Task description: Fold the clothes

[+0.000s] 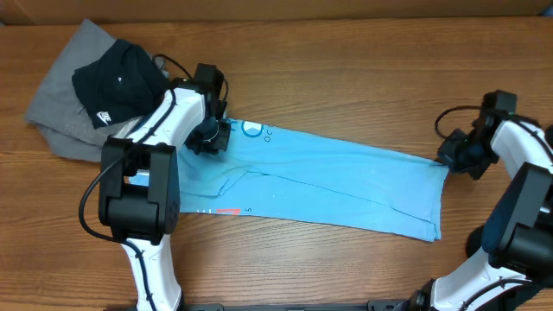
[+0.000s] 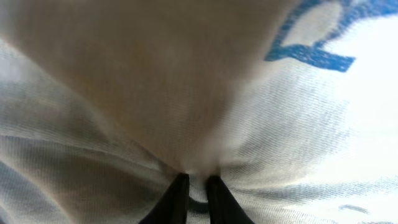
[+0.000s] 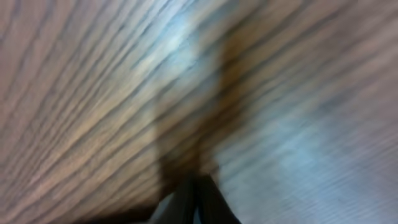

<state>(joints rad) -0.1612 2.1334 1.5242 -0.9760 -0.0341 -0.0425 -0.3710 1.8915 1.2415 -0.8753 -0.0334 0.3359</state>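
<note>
Overhead: the light blue shirt (image 1: 346, 177) is lying as a long strip slanting from the centre left of the frame down to the right on the bench (image 1: 346, 69). The left hand (image 1: 207, 136) is pressing on its printed end and the right hand (image 1: 451, 155) is sitting at its far right edge. A black shirt (image 1: 117, 79) is resting on a grey shirt (image 1: 60, 117) in the upper left, just beside the left arm. If the strip is being lifted and swung that way, it is likely to drag across that pile.

Left wrist view: the fingers (image 2: 179, 196) are nearly touching, with cloth puckering toward their tips, so this hand is grasping the shirt. The pinch is looking shallow and may be catching only the top layer, so the fold could be opening up on a lift.

Right wrist view: the picture is blurring. The hand is clenched at the border between wood and blue cloth. I cannot tell whether any cloth is caught. If it is gripping nothing, that end is going to be left behind and the strip will skew.
</note>
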